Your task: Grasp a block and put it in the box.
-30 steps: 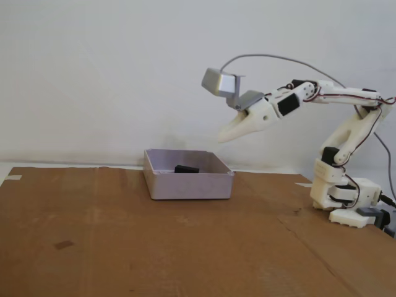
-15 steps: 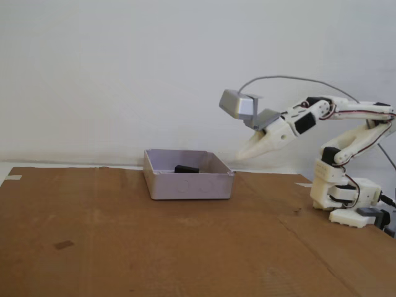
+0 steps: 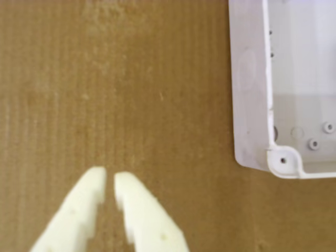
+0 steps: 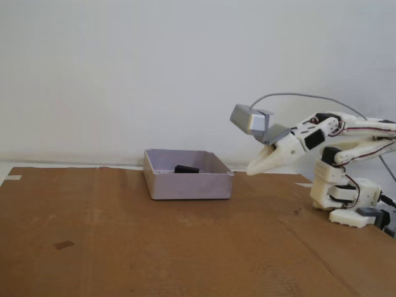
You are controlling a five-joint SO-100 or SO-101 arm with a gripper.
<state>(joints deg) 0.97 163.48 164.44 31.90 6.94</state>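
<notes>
Fixed view: block (image 4: 186, 169) lies inside box (image 4: 188, 176), toward its far wall. Gripper (image 4: 250, 171) hangs right of the box, above the cardboard surface (image 4: 154, 247), well apart from the block. Wrist view: fingers (image 3: 136, 210) nearly closed, narrow gap, holding nothing; box corner at right.

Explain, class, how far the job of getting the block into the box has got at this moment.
Done: in the fixed view the block lies inside the box. In hand: nothing; the pincer is empty, its tips nearly together over bare cardboard in the wrist view, and it sits to the right of the box, toward the arm's base. Left: nothing apparent, apart perhaps from the arm parking.
</notes>
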